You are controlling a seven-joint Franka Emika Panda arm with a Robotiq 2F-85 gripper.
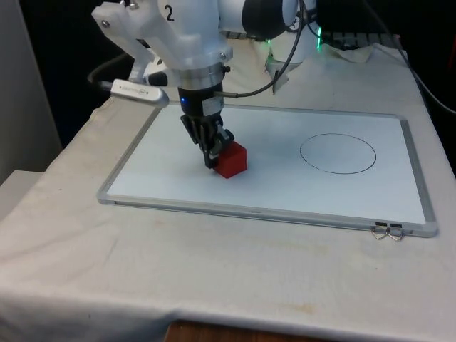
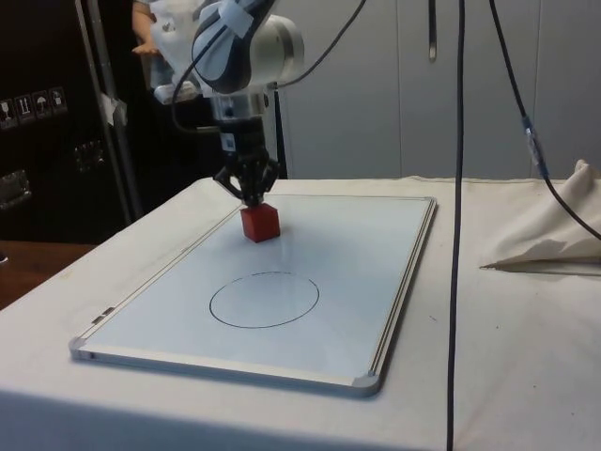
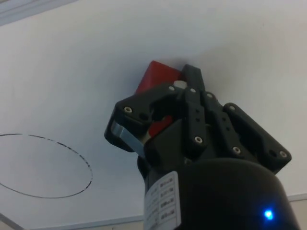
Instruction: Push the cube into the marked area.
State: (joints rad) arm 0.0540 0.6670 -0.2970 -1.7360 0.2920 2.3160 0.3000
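A red cube (image 1: pixel 231 159) lies on the whiteboard, to the front view's left of a hand-drawn circle (image 1: pixel 338 153). My black gripper (image 1: pixel 212 158) points straight down, shut with nothing between its fingers, and its tips rest against the cube's side that faces away from the circle. From the side, the gripper (image 2: pixel 253 195) stands just behind the cube (image 2: pixel 259 223), with the circle (image 2: pixel 264 299) a cube's length or two nearer the camera. The wrist view shows the cube (image 3: pixel 156 79) partly hidden behind the closed fingers (image 3: pixel 191 74), and the circle (image 3: pixel 43 165) lies apart from it.
The whiteboard (image 1: pixel 420 192) has a raised metal rim and lies on the white cloth. Two metal clips (image 1: pixel 388 231) sit at its near corner. A black cable (image 2: pixel 458 235) hangs down across the side view, and crumpled cloth (image 2: pixel 554 235) lies beside the board.
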